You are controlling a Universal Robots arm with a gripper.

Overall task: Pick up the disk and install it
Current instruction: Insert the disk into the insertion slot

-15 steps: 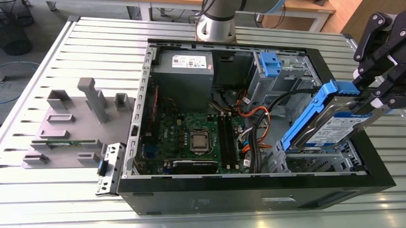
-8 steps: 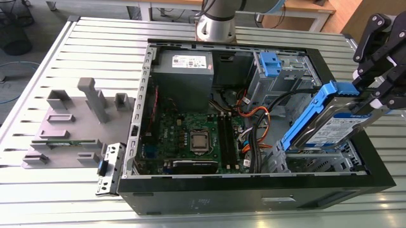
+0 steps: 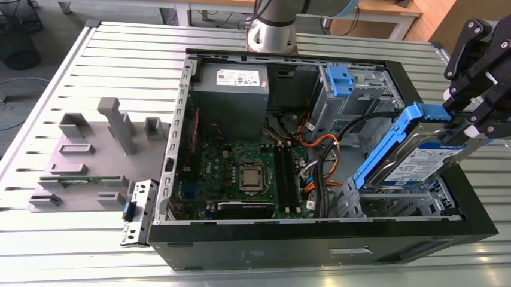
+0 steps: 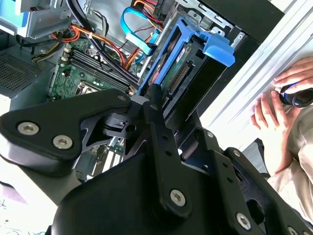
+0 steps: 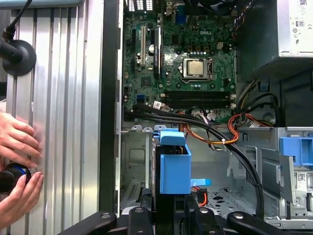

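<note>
Black gripper linkage sits closest to the lens in both wrist views, and from my station I read the gripper [image 4: 168, 105] as clamped on the disk [image 4: 178, 63], gripping it across its flat faces. At the exterior view's right the gripper [image 3: 461, 128] holds the upper end of the disk [image 3: 419, 158], which stands steeply tilted with its white-and-blue label facing the camera. Its lower end reaches down to the drive cage [image 3: 399, 200] in the lower right corner of the open computer case [image 3: 319, 245]; I cannot tell whether it touches the metal there.

Inside the case, the motherboard [image 3: 239, 170] lies in the middle, the grey power supply [image 3: 231, 89] sits toward the upper left, and a bare blue clip [image 3: 339, 81] sits in the upper bay. Orange and black cables [image 3: 319, 146] run between the board and the bays.

At the exterior view's left, a grey fixture block [image 3: 88, 155] rests on the slatted metal table [image 3: 119, 54], well apart from the gripper. In the first wrist view, a person's hands [image 5: 17, 142] rest on the table just beside the case wall, around a small dark round object [image 5: 12, 177].
</note>
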